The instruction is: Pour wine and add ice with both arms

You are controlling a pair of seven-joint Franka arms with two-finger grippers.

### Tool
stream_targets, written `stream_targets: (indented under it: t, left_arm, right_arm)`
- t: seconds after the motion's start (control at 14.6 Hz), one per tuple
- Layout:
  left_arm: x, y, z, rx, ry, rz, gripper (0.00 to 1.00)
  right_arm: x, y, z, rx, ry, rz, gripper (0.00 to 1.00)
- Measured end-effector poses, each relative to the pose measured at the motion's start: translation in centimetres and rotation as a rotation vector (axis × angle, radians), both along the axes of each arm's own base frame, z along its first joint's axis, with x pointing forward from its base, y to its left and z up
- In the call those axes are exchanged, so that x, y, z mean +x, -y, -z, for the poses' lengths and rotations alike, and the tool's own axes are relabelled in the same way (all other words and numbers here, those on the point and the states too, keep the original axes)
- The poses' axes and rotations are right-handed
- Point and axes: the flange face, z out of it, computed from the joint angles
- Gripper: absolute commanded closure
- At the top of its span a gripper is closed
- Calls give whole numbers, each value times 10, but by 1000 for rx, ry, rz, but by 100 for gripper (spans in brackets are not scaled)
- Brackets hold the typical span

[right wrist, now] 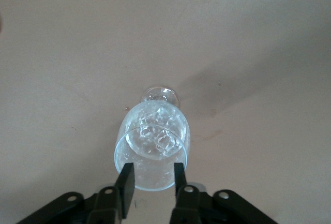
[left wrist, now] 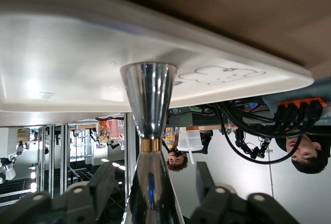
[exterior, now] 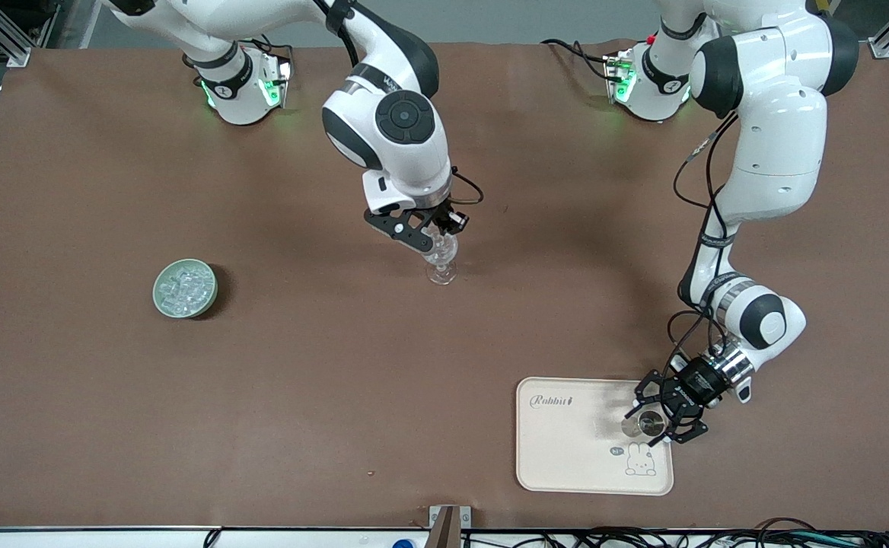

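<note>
My right gripper (exterior: pixel 433 232), mid-table, sits narrowly parted at the rim of the clear stemmed glass (right wrist: pixel 153 149), which stands upright holding several clear ice cubes (right wrist: pixel 156 133); whether the fingers (right wrist: pixel 124 181) pinch the rim I cannot tell. My left gripper (exterior: pixel 661 415) straddles a chrome double-cone measuring cup (left wrist: pixel 149 97) on the cream rabbit-print tray (exterior: pixel 566 449) near the front edge; its grip I cannot tell. Risk: a sideways pull at the rim would topple the glass. The round green bowl of ice (exterior: pixel 185 288) lies well apart, leaving open brown tabletop (exterior: pixel 323 365) between.
</note>
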Motion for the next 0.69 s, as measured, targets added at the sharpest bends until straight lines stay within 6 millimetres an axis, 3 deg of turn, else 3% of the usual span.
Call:
stream_targets:
  t: [0.21, 0.34, 0.41, 0.55, 0.69]
  left_arm:
    - [-4, -4, -11, -6, -3, -9, 0]
    - [-10, -7, -20, -10, -7, -18, 0]
    - [-14, -9, -25, -13, -10, -23, 0]
    - [-23, -13, -34, -18, -20, -34, 0]
    - [-30, -18, -45, -24, -22, -44, 0]
  right_arm:
    - [4, 3, -1, 1, 3, 10, 2]
    - [15, 11, -14, 6, 19, 27, 0]
    - [23, 22, -31, -1, 44, 36, 0]
    - [42, 59, -82, -32, 115, 57, 0]
    - [56, 110, -133, -67, 169, 62, 0]
